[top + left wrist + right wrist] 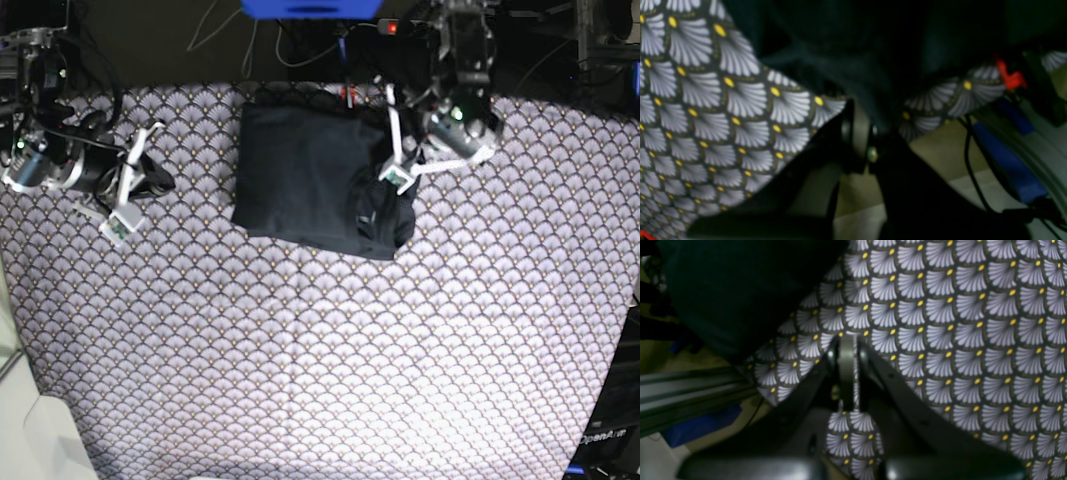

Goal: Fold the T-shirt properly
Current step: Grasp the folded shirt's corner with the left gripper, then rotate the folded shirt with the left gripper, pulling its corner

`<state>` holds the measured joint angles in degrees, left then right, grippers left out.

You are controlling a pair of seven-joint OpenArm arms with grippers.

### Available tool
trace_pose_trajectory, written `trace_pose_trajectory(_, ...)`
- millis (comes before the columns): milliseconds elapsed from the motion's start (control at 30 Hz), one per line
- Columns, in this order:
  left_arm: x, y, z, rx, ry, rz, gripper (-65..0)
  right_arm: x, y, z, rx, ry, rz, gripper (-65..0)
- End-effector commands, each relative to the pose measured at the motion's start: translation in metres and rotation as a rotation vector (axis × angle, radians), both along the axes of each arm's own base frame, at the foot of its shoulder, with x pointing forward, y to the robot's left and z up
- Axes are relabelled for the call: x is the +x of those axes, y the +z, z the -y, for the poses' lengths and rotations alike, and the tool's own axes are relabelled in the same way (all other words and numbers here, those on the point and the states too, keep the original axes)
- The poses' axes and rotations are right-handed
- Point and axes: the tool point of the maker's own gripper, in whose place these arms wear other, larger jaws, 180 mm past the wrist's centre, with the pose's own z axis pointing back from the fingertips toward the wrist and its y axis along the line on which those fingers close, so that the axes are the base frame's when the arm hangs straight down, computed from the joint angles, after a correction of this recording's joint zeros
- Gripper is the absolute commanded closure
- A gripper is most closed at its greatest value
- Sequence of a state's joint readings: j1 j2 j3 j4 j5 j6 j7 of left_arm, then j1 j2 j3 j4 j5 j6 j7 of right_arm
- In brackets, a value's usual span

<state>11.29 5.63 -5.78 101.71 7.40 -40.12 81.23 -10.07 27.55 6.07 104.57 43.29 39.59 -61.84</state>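
Observation:
The black T-shirt (310, 170) lies folded into a rough rectangle at the back middle of the patterned cloth, with its front right corner bunched. My left gripper (397, 178) sits at that right edge. In the left wrist view its jaws (870, 133) are shut, and a fold of the dark shirt (846, 66) runs down into the fingertips. My right gripper (120, 222) hovers far to the left of the shirt. Its jaws (847, 340) are shut with nothing between them, over the cloth, and the shirt (740, 290) is off to one side.
A white-grey scallop-patterned cloth (320, 350) covers the table. A blue box (310, 8) and cables lie behind the back edge. In the left wrist view a red clip (1010, 78), a blue part (1010, 160) and a black cable (970, 160) lie beyond the cloth's edge.

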Motion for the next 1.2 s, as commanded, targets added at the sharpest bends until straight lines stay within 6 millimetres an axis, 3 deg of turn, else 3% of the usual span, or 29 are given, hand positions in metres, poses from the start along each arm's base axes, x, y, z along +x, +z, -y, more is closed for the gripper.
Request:
trace_pose_trajectory(0, 0.007, -0.002, 0.011, -0.046, 0.001, 0.016, 0.0, 0.007, 0.011, 0.000, 0.007, 0.010, 0.042, 0.0)
trace_pose_trajectory(267, 0.029, -0.010, 0.029, -0.132, 0.014, 0.048, 0.0, 0.008, 0.012, 0.001, 0.003, 0.011, 0.045, 0.0)
trace_pose_trajectory(1167, 0.132, 0.057, 0.032, -0.167, 0.034, 0.292, 0.0, 0.003, 0.008, -0.001, 0.007, 0.016, 0.029, 0.0)
